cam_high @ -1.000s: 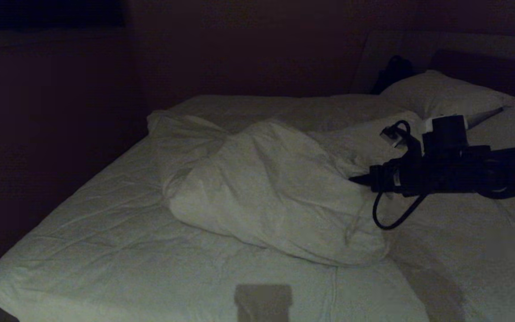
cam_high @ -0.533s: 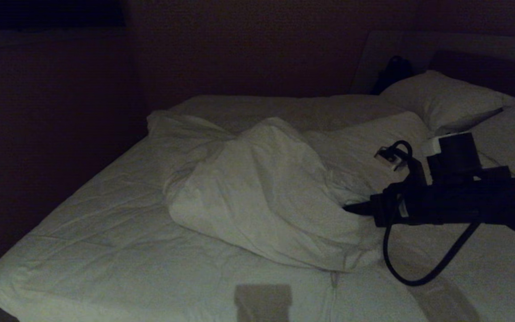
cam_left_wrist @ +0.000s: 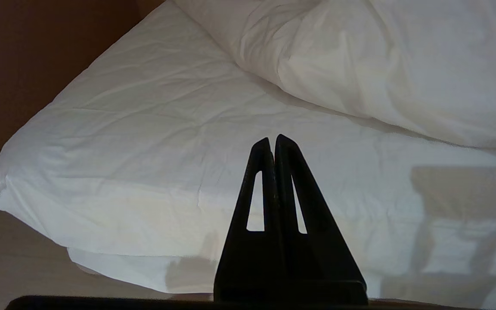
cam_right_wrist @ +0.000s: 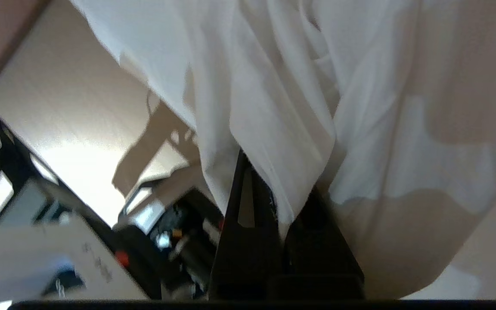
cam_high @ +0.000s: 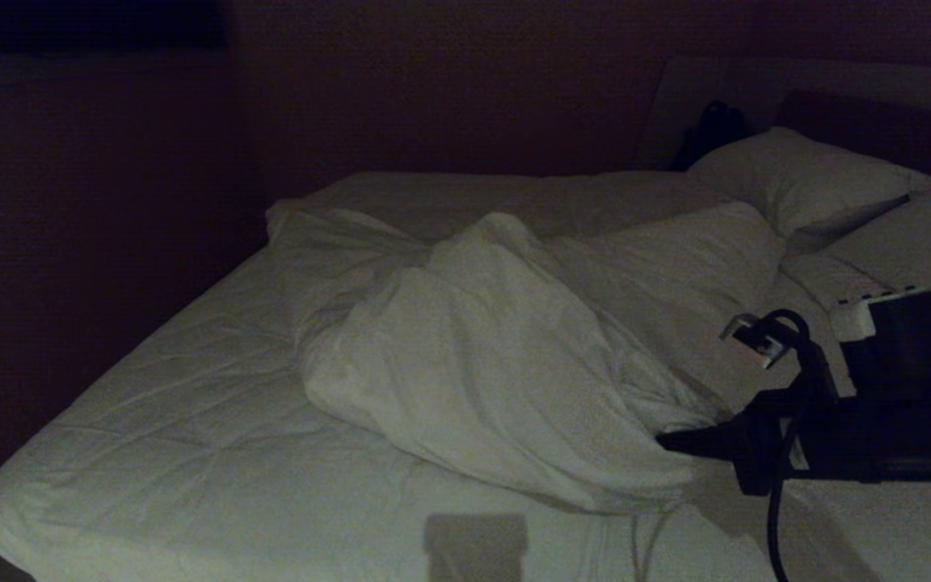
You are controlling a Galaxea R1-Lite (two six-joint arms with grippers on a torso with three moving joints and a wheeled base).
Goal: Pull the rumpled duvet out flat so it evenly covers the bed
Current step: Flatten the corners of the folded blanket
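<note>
Right gripper (cam_high: 676, 442) — pinching duvet (cam_high: 506, 372) edge, now drawn toward the bed's near side; cloth trails behind it. Spreading begun — bulk still heaped. Left gripper (cam_left_wrist: 272, 142) pressed together, empty.

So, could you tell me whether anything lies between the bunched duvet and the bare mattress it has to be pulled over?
Nothing visible does. The right gripper is shut on the duvet edge, and the bare bed toward the near side carries no objects, only a shadow. The pillows sit behind the duvet.

I see a wide low bed with white quilted mattress (cam_high: 191, 420) bearing a rumpled puffy white duvet (cam_high: 498, 364) and white pillows (cam_high: 797, 174).
</note>
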